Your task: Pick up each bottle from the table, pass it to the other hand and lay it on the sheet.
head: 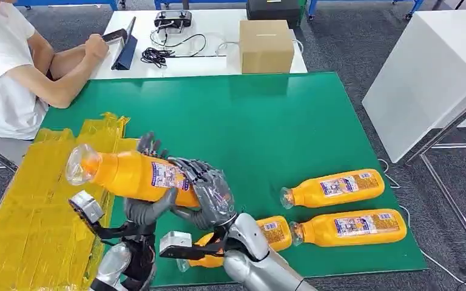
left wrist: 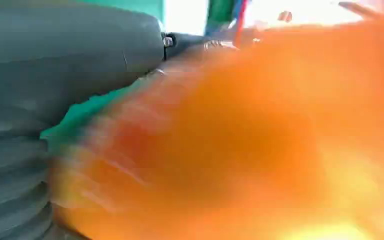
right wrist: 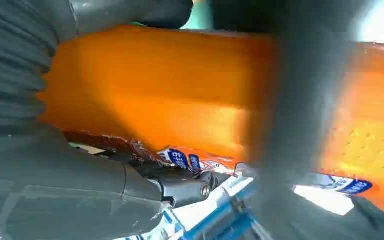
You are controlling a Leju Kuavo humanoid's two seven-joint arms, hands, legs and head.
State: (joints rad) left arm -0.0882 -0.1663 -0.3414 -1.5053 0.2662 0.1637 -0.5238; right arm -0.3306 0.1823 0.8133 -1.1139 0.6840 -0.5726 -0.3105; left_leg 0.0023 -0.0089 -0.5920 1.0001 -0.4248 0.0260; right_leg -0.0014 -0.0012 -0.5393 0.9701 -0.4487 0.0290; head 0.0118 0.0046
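While the sheet (head: 30,212) at nine o'clock lay bare, my right hand (head: 209,194) alone gripped one bottle (head: 127,174); three bottles (head: 334,188) waited at four o'clock.

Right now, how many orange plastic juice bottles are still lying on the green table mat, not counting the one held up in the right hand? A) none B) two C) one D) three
D: three orange bottles lie on the green mat: one upper right, one below it, and a third partly hidden behind the right arm; the raised bottle is gripped by the right hand alone.
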